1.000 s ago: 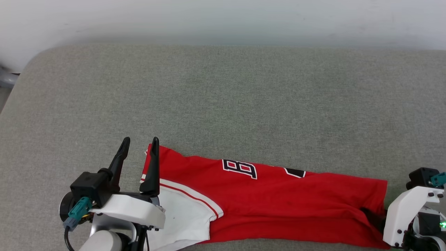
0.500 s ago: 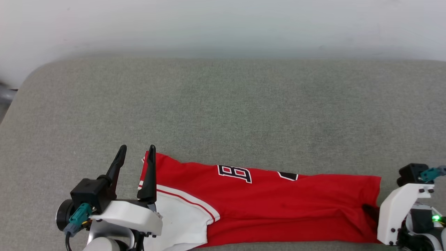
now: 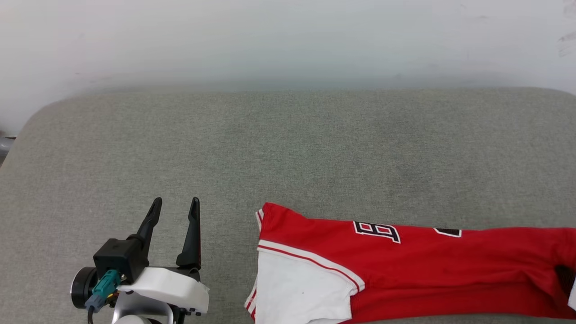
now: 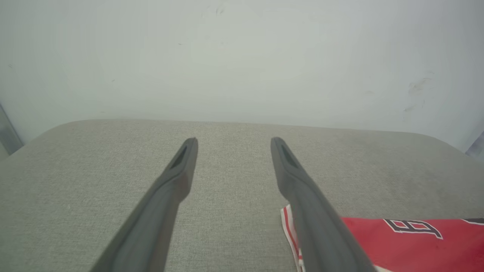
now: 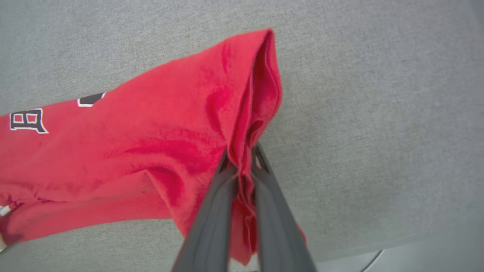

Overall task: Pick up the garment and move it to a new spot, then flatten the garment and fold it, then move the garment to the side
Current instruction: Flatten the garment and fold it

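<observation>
Pinching garment (image 5: pixel 132 151): right fingers (image 5: pixel 213 226); left fingers (image 4: pixel 170 196) spread.

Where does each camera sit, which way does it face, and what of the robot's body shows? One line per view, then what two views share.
Head view: on the head, facing forward and down at the cushion; shows the left gripper, fingers apart.
Left wrist view: along its own fingers, across the cushion to the wall.
Right wrist view: down on the right gripper, fingers shut on the garment.
Shared: all show the garment's B.
</observation>
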### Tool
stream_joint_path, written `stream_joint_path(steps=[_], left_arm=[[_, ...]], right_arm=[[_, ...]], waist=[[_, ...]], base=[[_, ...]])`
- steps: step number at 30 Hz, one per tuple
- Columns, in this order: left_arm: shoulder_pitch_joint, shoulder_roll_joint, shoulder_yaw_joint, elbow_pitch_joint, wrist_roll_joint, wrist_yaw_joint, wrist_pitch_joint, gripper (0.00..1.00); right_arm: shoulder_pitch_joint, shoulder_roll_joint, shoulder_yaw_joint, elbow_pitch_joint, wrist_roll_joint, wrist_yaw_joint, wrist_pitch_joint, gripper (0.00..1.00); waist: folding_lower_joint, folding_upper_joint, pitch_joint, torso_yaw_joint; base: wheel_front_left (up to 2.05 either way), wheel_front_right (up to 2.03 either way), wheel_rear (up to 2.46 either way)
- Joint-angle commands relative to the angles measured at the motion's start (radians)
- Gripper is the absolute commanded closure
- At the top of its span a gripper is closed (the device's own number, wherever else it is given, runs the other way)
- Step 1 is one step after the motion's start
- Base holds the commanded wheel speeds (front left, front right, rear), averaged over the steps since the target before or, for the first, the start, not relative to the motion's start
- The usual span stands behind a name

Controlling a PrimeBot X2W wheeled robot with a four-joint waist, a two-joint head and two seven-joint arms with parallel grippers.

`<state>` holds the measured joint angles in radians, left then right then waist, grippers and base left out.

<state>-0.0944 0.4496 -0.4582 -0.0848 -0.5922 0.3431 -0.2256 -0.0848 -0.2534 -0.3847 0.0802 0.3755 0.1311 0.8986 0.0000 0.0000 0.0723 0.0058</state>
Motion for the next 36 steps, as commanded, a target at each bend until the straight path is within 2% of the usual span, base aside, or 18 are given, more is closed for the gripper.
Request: stream_joint_path(steps=[1, 4, 6, 11, 16, 20, 25, 32, 36], left_arm=[[0.006, 0.0, -0.003, 0.001, 0.005, 0.0, 0.0, 0.0], [0.007, -0.003, -0.005, 0.004, 0.004, 0.002, 0.001, 0.0], [0.008, -0.004, -0.008, 0.006, 0.002, 0.002, 0.002, 0.0], [0.007, -0.003, -0.019, 0.01, -0.001, -0.004, 0.012, 0.0], [-0.01, -0.001, -0.031, 0.012, 0.003, -0.009, 0.019, 0.0], [-0.024, -0.003, -0.038, 0.012, 0.009, -0.015, 0.024, 0.0], [-0.05, -0.011, -0.048, 0.017, 0.014, -0.025, 0.021, 0.0], [-0.089, -0.02, -0.06, 0.028, 0.019, -0.04, 0.017, 0.0], [-0.114, -0.033, -0.063, 0.041, 0.019, -0.05, 0.011, 0.0]], right_arm=[[0.003, 0.001, -0.008, -0.006, -0.004, -0.001, 0.007, 1.0], [-0.012, 0.041, -0.034, -0.021, 0.041, -0.001, 0.041, 1.0], [-0.03, 0.084, -0.038, -0.036, 0.11, -0.001, 0.084, 1.0], [-0.064, 0.178, -0.042, -0.076, 0.346, -0.001, 0.227, 1.0], [-0.08, 0.204, -0.022, -0.058, 0.576, -0.001, 0.317, 1.0], [-0.084, 0.205, 0.073, 0.008, 0.721, -0.001, 0.278, 1.0], [-0.11, 0.204, 0.244, 0.085, 0.83, -0.001, 0.192, 1.0], [-0.184, 0.204, 0.506, 0.182, 0.919, -0.001, 0.05, 1.0], [-0.229, 0.204, 0.62, 0.23, 0.95, -0.001, -0.031, 1.0]], waist=[[0.0, 0.0, 0.0, 0.0], [0.0, 0.0, -0.004, -0.002], [0.0, 0.0, -0.008, -0.002], [0.0, 0.0, -0.018, 0.006], [0.0, 0.0, -0.017, 0.028], [0.0, 0.0, -0.003, 0.051], [0.0, 0.0, 0.028, 0.081], [0.0, 0.0, 0.084, 0.113], [0.0, 0.0, 0.113, 0.125]], base=[[0.0, 0.0, 0.0], [0.0, 0.0, 0.0], [0.0, 0.0, 0.0], [0.0, 0.0, 0.0], [0.0, 0.0, 0.0], [0.0, 0.0, 0.0], [0.0, 0.0, 0.0], [0.0, 0.0, 0.0], [0.0, 0.0, 0.0]])
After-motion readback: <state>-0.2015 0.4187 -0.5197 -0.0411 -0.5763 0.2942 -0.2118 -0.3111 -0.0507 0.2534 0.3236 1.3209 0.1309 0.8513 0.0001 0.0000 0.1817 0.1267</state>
